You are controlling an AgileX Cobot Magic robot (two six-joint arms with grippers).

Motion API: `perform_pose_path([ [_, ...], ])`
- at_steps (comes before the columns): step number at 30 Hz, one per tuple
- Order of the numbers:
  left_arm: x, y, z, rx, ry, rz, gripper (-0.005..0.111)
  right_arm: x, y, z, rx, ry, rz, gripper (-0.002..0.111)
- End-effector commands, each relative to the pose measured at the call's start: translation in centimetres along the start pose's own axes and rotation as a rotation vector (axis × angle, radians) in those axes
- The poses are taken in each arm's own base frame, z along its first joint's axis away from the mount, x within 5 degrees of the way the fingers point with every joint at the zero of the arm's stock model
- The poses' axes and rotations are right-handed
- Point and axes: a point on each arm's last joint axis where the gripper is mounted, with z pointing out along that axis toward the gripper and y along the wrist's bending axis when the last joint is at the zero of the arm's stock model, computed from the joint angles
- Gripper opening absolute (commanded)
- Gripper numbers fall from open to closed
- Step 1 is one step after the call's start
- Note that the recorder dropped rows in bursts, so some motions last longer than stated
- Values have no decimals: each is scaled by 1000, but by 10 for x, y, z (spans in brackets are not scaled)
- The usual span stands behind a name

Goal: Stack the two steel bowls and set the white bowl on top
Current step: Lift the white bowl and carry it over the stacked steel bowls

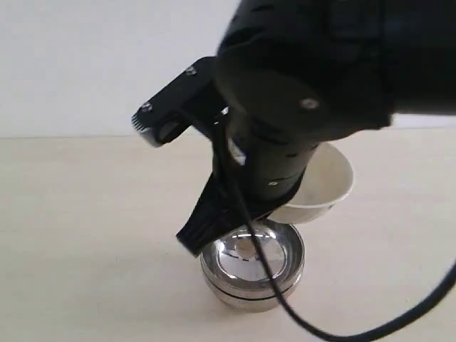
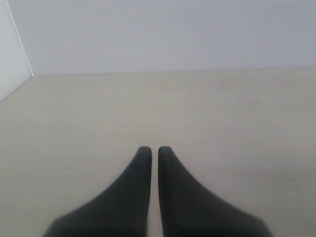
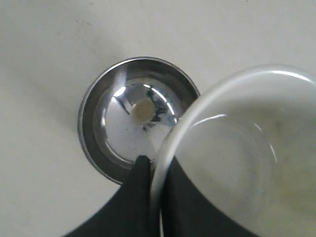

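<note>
Pale tabletop (image 1: 71, 249), white wall: right tool (image 3: 154, 163) pinches the tilted white bowl (image 3: 237, 163) by its rim, the stacked steel bowls (image 3: 128, 118) lying just below its fingertips and off-centre from the bowl; left tool (image 2: 154, 150), fingers nearly touching, empty, faces bare tabletop.

White bowl (image 3: 237, 163) partly beyond the right wrist view's edge.

Exterior, right wrist: shared steel bowls (image 1: 231, 258)
</note>
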Motion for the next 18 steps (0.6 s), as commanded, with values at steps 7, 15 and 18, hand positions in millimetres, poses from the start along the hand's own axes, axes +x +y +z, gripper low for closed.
perform_pose_path([
  [7, 1, 0, 0, 0, -3, -14, 4, 57, -58, -7, 31, 35, 216, 0],
  [15, 1, 0, 0, 0, -3, -14, 4, 63, -54, 10, -47, -42, 297, 0],
  [18, 1, 0, 0, 0, -3, -14, 4, 49, -44, 12, -168, -175, 340, 0],
])
